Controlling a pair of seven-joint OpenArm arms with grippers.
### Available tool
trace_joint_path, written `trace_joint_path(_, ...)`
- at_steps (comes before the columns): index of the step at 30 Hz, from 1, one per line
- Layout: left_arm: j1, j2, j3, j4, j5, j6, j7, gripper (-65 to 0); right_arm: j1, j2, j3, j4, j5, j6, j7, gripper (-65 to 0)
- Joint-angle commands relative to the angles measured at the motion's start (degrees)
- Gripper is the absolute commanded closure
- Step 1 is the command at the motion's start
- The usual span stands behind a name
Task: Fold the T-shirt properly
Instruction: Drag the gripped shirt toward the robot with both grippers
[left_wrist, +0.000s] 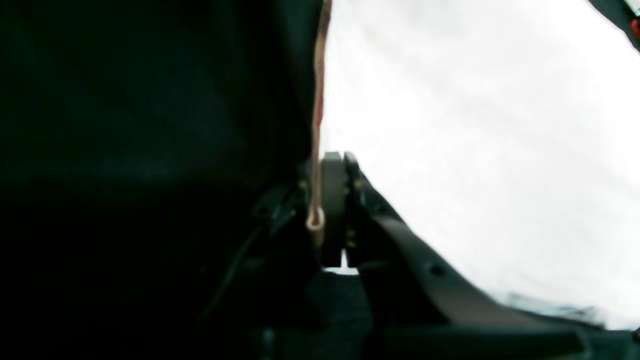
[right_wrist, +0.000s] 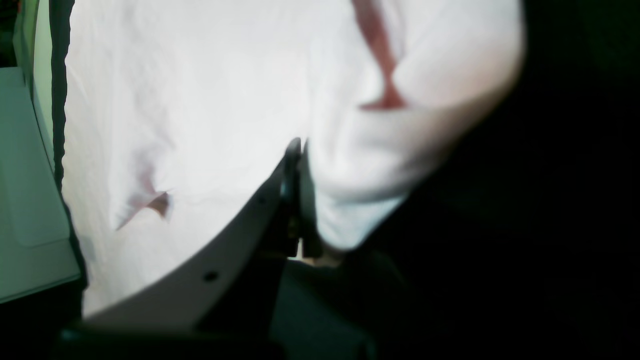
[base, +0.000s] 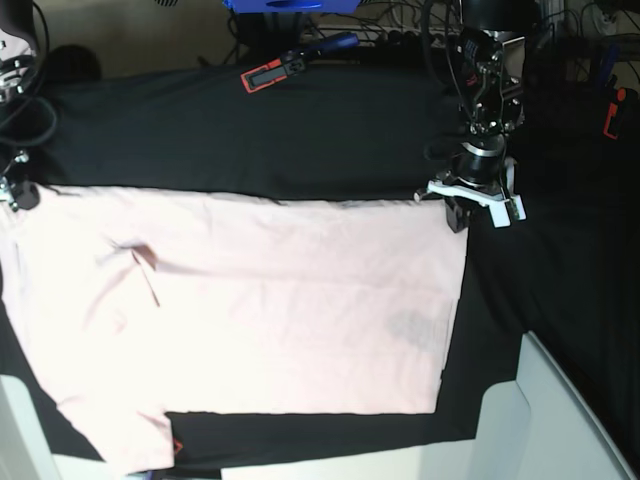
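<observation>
The pale pink T-shirt (base: 250, 310) is spread wide and mostly flat across the black-draped counter (base: 300, 130), plain side up, with a sleeve hanging toward the near left corner. A small crease sits near the left side of the cloth.

Over on the far right corner of the shirt, the left tool (base: 462, 208) is down at the hem, and in the left wrist view its jaws are clenched on the hem edge of the fabric, a thin folded lip of pink caught between them. The shirt fills the right half of that view, washed out white.

At the far left corner, the right tool (base: 18, 192) sits right at the shirt's edge. Its wrist view shows the jaws closed tight with a bunched fold of pink cloth pressed in beside them, so it is gripping the shirt too.

A red-and-black clamp (base: 295, 62) lies on the counter's far edge, well apart from the shirt.
</observation>
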Motion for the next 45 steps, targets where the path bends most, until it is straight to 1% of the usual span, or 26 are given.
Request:
trace_joint_path(1, 0.02, -0.43, -0.09, 1.81, -0.04, -0.21, -0.72, 0.0, 0.41, 1.76, -0.02, 0.90, 0.58, 0.41, 0.53, 0.0)
trace_joint_path(5, 1.42, -0.52, -0.09, 2.69, -0.04, -0.21, -0.72, 0.0, -0.64, 1.76, -0.02, 1.07, 0.58, 0.41, 0.53, 0.0)
trace_joint_path(8, 2.30, -0.52, -0.18, 2.60, 0.14, -0.21, -0.72, 0.0, -1.35, 1.59, -0.02, 4.15, 0.58, 0.41, 0.00, 0.0)
trace_joint_path(12, 3.36, -0.61, -0.18, 2.95, 0.23, -0.21, -0.90, 0.0, -1.70, 1.24, -0.02, 9.34, 0.66, 0.41, -4.75, 0.0)
trace_joint_path(15, 3.36, -0.61, -0.18, 2.95, 0.23, -0.21, -0.81, 0.0, -1.70, 0.18, -0.02, 12.59, 0.66, 0.41, -6.42, 0.0)
trace_joint_path(18, 3.44, -0.61, -0.18, 4.01, 0.05, -0.21, -0.72, 0.0, -1.96, 0.01, -0.02, 13.56, 0.66, 0.41, -6.42, 0.0)
trace_joint_path(24, 6.78, -0.61, -0.18, 9.90, 0.23, -0.21, -0.72, 0.0, -2.05, 0.01, -0.02, 13.56, 0.66, 0.41, -6.42, 0.0)
trace_joint_path(29, 9.25, -0.35, -3.61, 10.34, 0.32, 0.67, -0.64, 0.0, -2.05, 0.01, -0.02, 13.56, 0.66, 0.41, -6.42, 0.0)
trace_joint_path(33, 10.30, -0.52, -3.61, 10.42, 0.32, 0.67, -0.72, 0.0, -2.05, 0.01, -0.02, 13.56, 0.66, 0.41, -6.42, 0.0)
trace_joint_path(38, 12.59, -0.52, -3.61, 13.68, 0.32, 0.67, -0.72, 0.0, -2.31, 0.01, -0.02, 13.56, 0.40, 0.41, -6.42, 0.0)
trace_joint_path(45, 14.61, -0.52, -3.61, 14.38, 0.32, 0.67, -0.72, 0.0, -5.13, 0.01, -0.02, 13.56, 0.58, 0.41, -6.42, 0.0)
